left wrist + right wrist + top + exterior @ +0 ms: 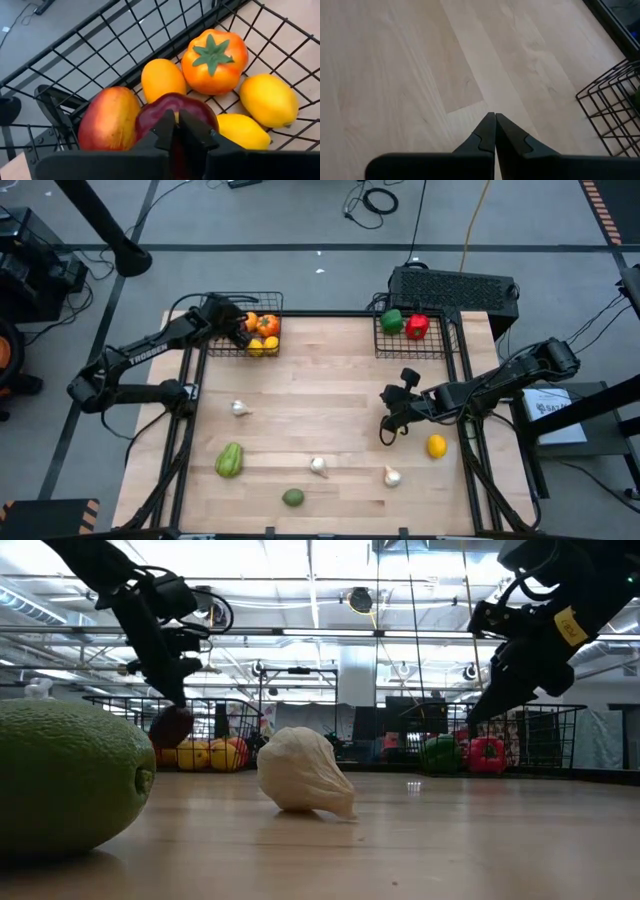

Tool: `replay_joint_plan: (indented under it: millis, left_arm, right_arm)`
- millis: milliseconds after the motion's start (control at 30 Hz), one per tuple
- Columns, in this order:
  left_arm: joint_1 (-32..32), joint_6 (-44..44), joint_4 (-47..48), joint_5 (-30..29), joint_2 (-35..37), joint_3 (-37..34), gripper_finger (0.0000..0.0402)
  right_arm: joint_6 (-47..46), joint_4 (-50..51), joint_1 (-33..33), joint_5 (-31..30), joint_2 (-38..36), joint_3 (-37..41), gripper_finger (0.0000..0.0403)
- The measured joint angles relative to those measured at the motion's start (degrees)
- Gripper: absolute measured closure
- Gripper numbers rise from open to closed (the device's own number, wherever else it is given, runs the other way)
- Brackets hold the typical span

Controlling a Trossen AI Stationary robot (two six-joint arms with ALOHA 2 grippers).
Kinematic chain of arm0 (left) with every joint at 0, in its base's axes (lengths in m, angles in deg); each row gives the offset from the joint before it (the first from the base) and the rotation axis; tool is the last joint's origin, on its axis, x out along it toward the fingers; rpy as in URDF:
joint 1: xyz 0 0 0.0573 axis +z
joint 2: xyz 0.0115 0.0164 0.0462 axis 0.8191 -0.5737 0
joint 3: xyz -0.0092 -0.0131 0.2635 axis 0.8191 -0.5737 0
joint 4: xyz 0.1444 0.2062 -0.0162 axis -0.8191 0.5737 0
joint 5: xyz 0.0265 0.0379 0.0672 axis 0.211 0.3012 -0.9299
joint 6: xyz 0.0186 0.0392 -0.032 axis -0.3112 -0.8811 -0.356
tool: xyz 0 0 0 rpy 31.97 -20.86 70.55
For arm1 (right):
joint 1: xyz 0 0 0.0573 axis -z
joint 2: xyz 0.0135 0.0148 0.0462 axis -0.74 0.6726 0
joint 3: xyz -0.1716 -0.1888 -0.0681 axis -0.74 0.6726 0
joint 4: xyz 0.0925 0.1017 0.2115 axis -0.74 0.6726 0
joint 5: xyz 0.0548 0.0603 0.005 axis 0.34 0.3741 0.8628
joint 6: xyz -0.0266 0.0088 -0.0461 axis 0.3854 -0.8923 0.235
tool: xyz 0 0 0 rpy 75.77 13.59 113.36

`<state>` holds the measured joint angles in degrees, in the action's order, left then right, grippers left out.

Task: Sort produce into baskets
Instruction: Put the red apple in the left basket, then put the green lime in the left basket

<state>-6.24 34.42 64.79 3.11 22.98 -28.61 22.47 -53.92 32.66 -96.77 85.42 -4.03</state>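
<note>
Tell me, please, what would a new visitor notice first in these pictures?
First, the left pincer holding a dark red apple over the left basket, already full of orange and yellow fruit. Then the right pincer, shut and empty above bare wood, and the garlic bulbs scattered across the table.

my left gripper point(176, 131) holds a dark red apple point(175, 112) over the left basket point(243, 330), which contains a tomato point(214, 61), yellow citrus and a red-yellow fruit. the right basket point(415, 337) holds a green pepper point(392, 321) and a red pepper point(417, 327). three garlic bulbs, a lemon point(436, 445), a lime point(292, 497) and a green piece point(229, 460), possibly a pepper, lie on the table.
</note>
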Motion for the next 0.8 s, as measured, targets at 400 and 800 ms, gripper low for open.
replay_joint_plan:
  millis: [400, 800]
  left_arm:
    - [-0.9, 1.4, 0.2, 0.7, 1.7, 0.0, 0.0299]
    - [-9.7, 3.0, 2.8, 22.7, 13.8, 0.0, 0.0299]
  right_arm:
    - [-2.7, -10.6, 0.0, 4.4, 0.1, 0.0, 0.0403]
    - [1.8, -32.7, -2.0, 9.6, 4.9, 0.0, 0.0403]
